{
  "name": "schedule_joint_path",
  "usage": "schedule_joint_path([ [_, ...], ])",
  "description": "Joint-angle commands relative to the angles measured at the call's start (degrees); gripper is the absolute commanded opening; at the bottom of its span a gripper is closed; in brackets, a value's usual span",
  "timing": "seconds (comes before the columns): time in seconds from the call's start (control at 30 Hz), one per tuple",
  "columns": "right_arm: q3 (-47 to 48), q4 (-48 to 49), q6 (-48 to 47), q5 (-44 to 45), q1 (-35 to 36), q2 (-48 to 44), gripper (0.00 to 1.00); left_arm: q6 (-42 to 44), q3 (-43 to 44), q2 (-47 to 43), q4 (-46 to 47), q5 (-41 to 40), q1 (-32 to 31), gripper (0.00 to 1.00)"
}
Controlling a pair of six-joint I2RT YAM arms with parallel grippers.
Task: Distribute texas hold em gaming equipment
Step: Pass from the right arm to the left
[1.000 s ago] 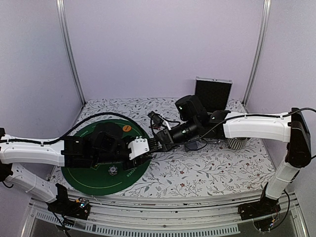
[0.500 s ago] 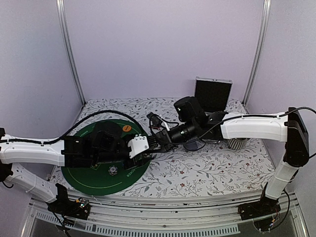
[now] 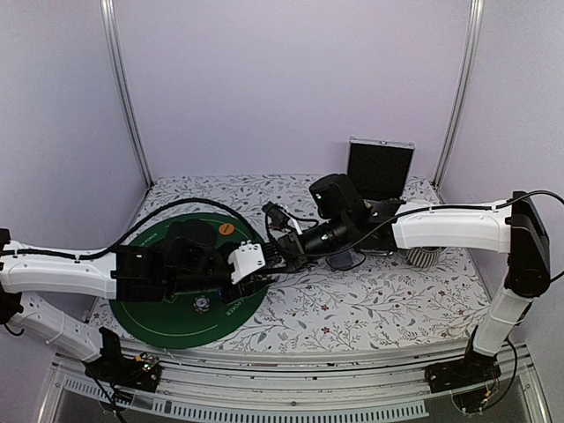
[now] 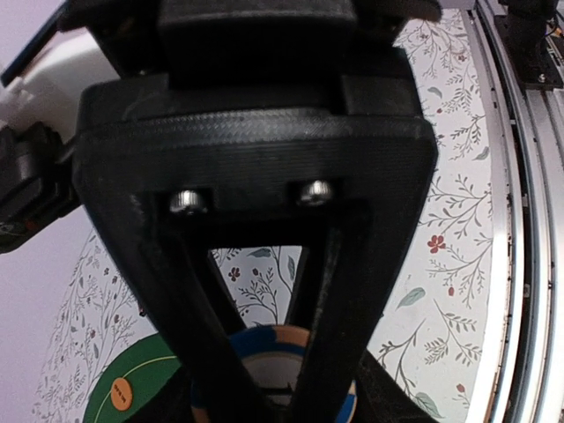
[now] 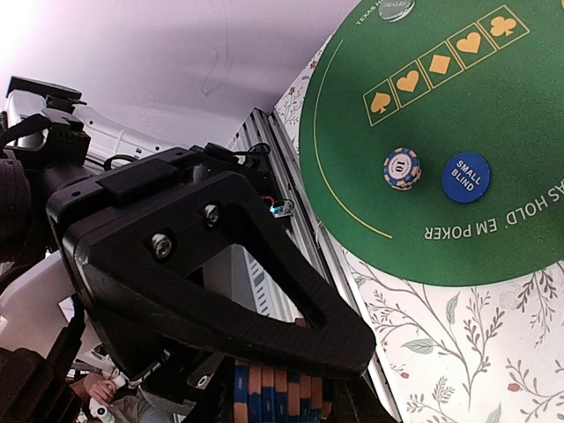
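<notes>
As both hover at mat (image 3: pixel 145 319) edge | right claw (image 5: pixel 278 381) clamps chip stack (image 5: pixel 275 398) | left claw (image 4: pixel 269 388) unclear

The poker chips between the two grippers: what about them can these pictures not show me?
- Top view: whatever lies between left gripper and right gripper is hidden by them.
- Right wrist view: chip stack cut off by bottom edge, covered by a finger; count unclear.
- Left wrist view: striped chip half behind the fingers; grip unclear.

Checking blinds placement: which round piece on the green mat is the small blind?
The solid blue disc lettered SMALL BLIND, beside the edge-striped chip marked 10.
</notes>
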Motion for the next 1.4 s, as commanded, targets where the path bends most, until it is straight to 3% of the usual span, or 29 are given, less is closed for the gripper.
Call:
schedule_joint_path([
  [0.0,0.41,1.52,0.29,-0.12,0.30,-0.12,0.02,-0.48,-0.23,-0.74,-1.94,-0.23,0.85,0.50],
  [0.2,0.91,1.56,0.29,-0.21,0.29,0.01,0.02,-0.43,-0.07,-0.22,-2.47,-0.04,1.11,0.49],
  [0.37,0.75,1.51,0.25,-0.17,0.33,0.12,0.02,-0.53,0.36,0.12,-2.21,0.91,1.30,0.21],
  [0.53,0.36,1.45,-0.04,0.49,0.26,0.57,0.02,-2.27,0.64,0.34,-2.09,2.65,1.55,0.01],
  [0.7,0.06,1.41,-0.30,1.36,-0.11,1.10,0.03,-5.68,0.43,0.39,-1.26,3.31,2.26,0.00],
  [0.87,0.41,0.98,-0.93,1.23,-0.44,2.68,0.16,-7.31,-0.14,0.43,0.40,4.33,3.03,0.00],
  [1.37,0.72,1.08,-1.56,-0.34,-0.63,4.72,0.33,-6.89,0.48,-0.11,-1.06,7.25,4.01,0.00],
])
